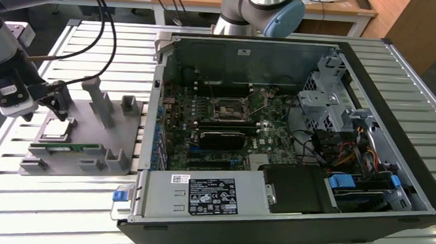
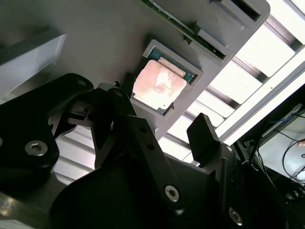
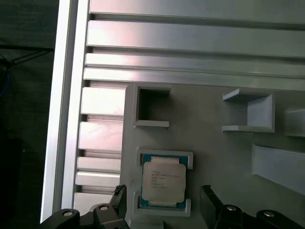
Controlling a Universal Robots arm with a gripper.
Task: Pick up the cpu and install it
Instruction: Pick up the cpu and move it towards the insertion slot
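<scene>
Hovering over the grey holder (image 3: 214,152) at 9 o'clock of the open computer case (image 1: 395,102) in the exterior view, I have my tool (image 3: 163,188) spread wide, one finger to each side of the cpu (image 3: 164,183), touching nothing. The cpu lies flat in its shallow pocket, metal plate up. The risk, as I judge it: the chip is thin and the pocket's raised corners hug its edges, so an off-centre closing could land a finger on the holder, tip the chip or pinch only a corner. Dark print lines the plate; I cannot read it. White stickers (image 1: 213,192) on the power supply (image 1: 159,199), at the case's 6 o'clock, are likewise illegible.
</scene>
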